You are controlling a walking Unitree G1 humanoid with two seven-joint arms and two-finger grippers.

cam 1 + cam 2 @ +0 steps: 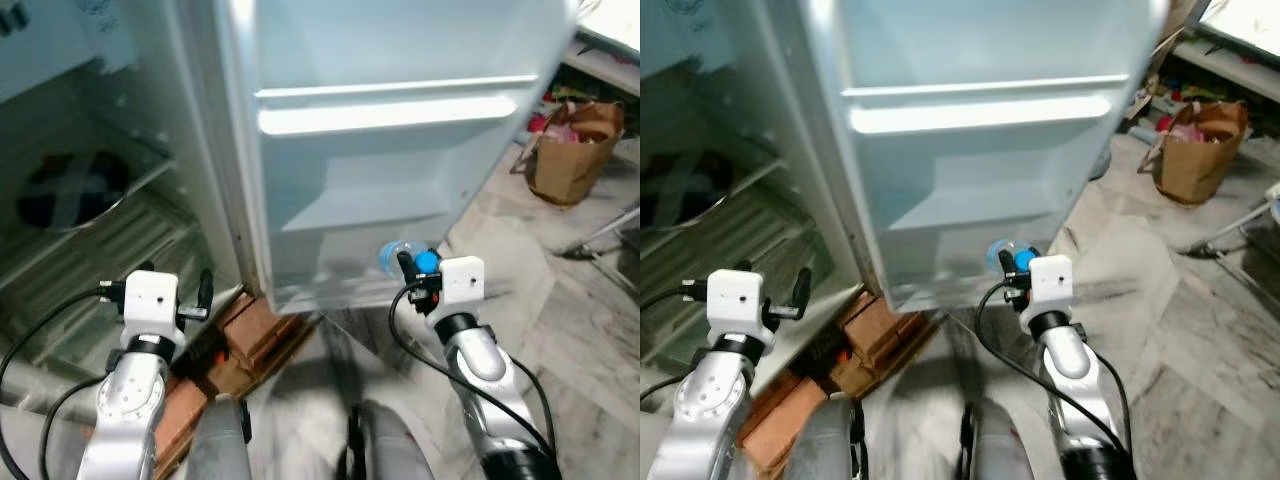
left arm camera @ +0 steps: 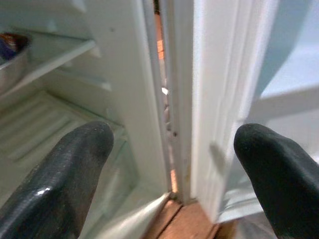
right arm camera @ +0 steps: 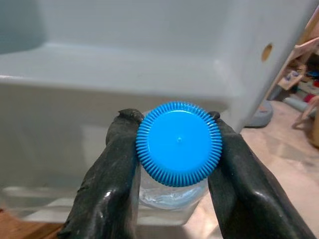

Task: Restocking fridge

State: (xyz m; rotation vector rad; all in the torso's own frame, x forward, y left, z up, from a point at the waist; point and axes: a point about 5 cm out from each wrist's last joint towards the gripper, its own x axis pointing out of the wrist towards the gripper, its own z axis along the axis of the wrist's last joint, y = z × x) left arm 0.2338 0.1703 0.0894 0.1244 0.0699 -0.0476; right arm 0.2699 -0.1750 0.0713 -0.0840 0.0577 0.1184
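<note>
Right wrist view, right gripper (image 3: 178, 149) clamping bottle (image 3: 174, 191)

Bottle (image 3: 172, 196) body hidden behind its cap, paper bag (image 1: 575, 150) contents blurred

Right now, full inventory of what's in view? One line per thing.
Clear plastic bottle with blue ribbed cap: 1, held by the right gripper at the open door's lowest shelf.
White fridge door: 1, open, moulded shelves.
Round metal bowl: 1, dark contents, on a fridge shelf, left.
Red-brown bricks: several, under the fridge's front corner.
Brown paper bag: 1, floor, far right.
Left gripper: open, before the fridge interior.
Right gripper: shut on the bottle's cap.
</note>
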